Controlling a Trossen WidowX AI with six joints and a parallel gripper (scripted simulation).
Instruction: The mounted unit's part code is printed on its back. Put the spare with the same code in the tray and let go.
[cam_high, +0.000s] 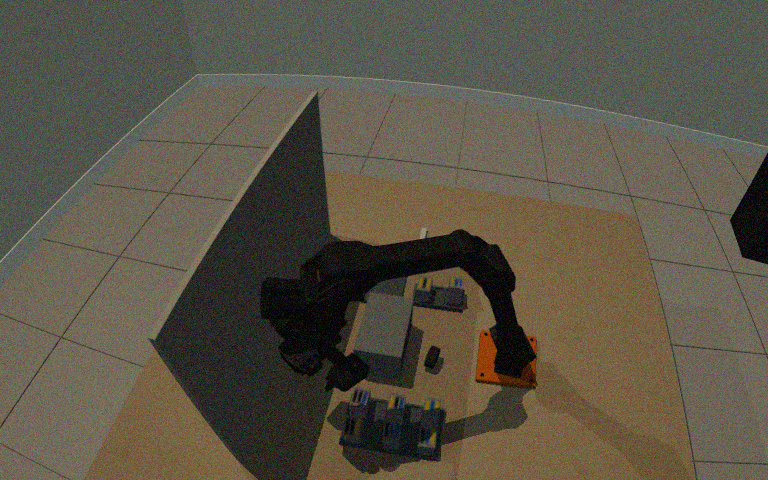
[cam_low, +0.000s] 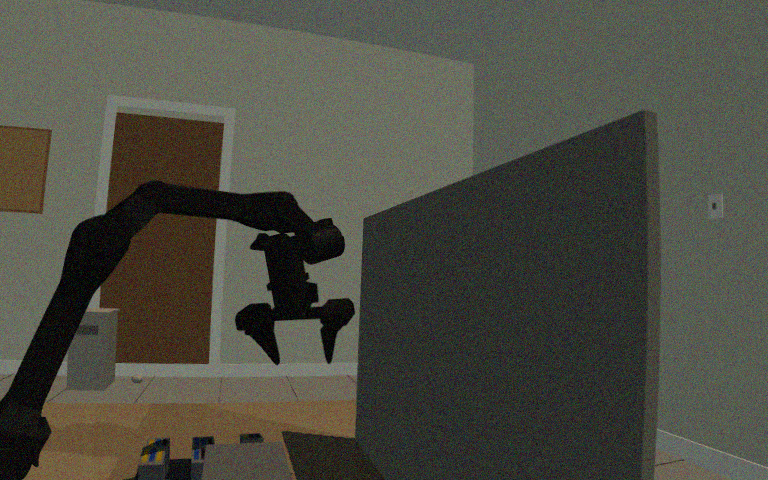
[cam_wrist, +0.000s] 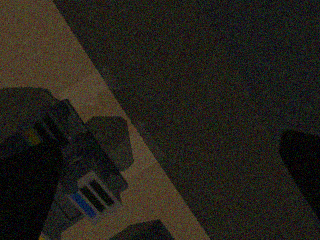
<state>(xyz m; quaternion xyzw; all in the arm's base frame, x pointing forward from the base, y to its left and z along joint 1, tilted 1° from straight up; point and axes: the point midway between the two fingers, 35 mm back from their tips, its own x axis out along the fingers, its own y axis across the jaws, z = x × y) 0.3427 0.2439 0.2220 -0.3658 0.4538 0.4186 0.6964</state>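
My gripper (cam_high: 321, 380) (cam_low: 303, 362) (cam_wrist: 175, 146) is open and empty, pointing down high up beside the grey panel. The spares are several grey units with blue, yellow, black and white stripes, such as one unit (cam_high: 432, 405) in the dark rack (cam_high: 388, 452). The wrist view shows a unit with a blue and black stripe label (cam_wrist: 92, 197) low on the left, partly behind a finger. Two more striped units (cam_high: 423, 284) (cam_high: 456, 283) stand on a smaller rack beyond the grey box; I cannot tell which unit is the mounted one. The dark tray (cam_high: 398, 286) is mostly hidden by the arm. No code is readable.
The tall grey panel (cam_high: 271, 226) (cam_low: 509, 294) stands close beside the gripper. A grey box (cam_high: 385, 322) (cam_low: 243, 459) stands between the racks, with a small black object (cam_high: 432, 357) beside it. The arm's base is on an orange plate (cam_high: 485, 353). A white piece (cam_high: 423, 232) lies farther back.
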